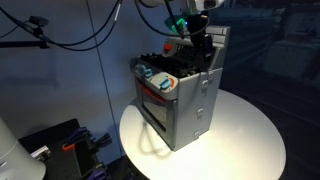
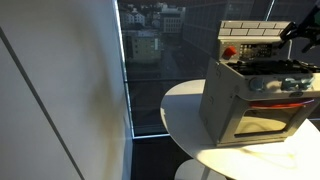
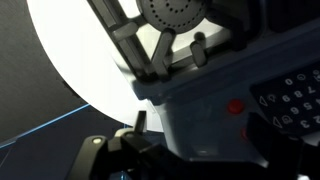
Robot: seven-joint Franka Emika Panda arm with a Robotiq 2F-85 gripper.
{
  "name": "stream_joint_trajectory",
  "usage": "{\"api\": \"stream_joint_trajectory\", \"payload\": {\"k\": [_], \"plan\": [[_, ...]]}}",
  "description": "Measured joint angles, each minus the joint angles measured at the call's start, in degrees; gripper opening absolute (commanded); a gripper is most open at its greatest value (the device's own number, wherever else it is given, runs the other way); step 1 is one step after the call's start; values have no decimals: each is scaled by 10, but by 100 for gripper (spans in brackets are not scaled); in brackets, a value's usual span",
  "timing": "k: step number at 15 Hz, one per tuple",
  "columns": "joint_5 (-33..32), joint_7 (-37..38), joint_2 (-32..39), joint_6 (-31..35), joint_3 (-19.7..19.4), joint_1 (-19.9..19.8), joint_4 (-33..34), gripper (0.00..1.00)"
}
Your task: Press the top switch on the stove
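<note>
The stove (image 1: pixel 180 100) is seen standing upright on the round white desk (image 1: pixel 245 150), set well in from the near edge and closer to the far edge in an exterior view, with its oven door turned toward the desk's rim. The claw (image 1: pixel 203 45) is held high over the rear of the stove, just beside the brick-patterned back panel (image 2: pixel 248 38). It is fully opened, and nothing is seen held in it. In the wrist view a black burner (image 3: pixel 172 14) is picked out at the top, and the dark control strip (image 3: pixel 290 100) with a red button (image 3: pixel 236 105) beside it is caught close by, though blurred; which control counts as the top switch cannot be settled. The stove is judged to be a light, hollow toy of thin stiff plastic, so it is likely to be shoved or tipped across the smooth desk if too much force is used. No grip is called for: the switch face is best met squarely by one fingertip, and pressure is best applied gently, with the push directed into the back panel so that the stove's own body is used as the brace.
</note>
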Motion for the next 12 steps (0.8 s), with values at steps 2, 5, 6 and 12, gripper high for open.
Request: {"api": "stream_joint_trajectory", "payload": {"k": [2, 5, 6, 12], "plan": [[2, -2, 2, 0, 0, 0, 0, 100], [2, -3, 3, 0, 0, 0, 1, 100], [2, -3, 3, 0, 0, 0, 1, 100], [2, -10, 5, 0, 0, 0, 4, 100]]}}
